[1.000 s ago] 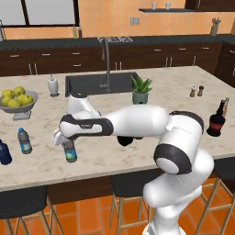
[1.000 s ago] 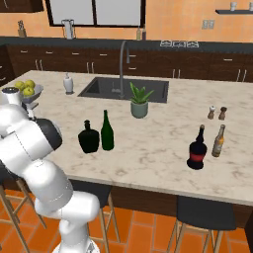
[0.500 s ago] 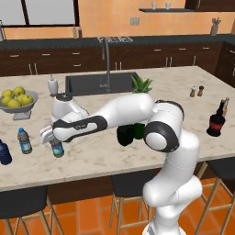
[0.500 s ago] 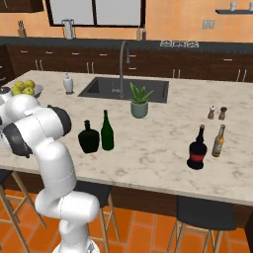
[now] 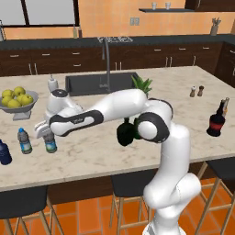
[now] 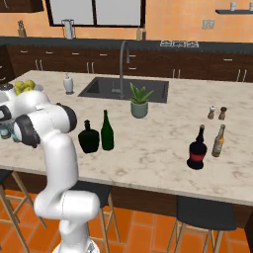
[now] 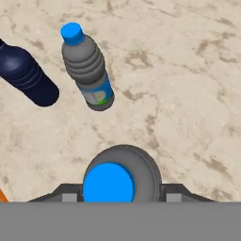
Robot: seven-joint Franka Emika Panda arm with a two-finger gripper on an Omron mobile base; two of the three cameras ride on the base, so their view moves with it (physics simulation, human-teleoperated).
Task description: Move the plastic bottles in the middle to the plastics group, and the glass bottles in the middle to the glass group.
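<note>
the robot is delivering the middle's plastic bottle [image 7: 121,181] to the plastics group near the surface's left edge. its end effector [image 7: 121,200] is partly closed around that bottle from above, fingers flanking its body just below the cap. the next move seemingly calls for setting it upright beside the matching water bottle [image 7: 88,70] and dark blue bottle [image 7: 26,77], then releasing.

Nothing is reading as text — the water bottle [image 7: 89,70] label is showing only blue-green colour, no letters.
</note>
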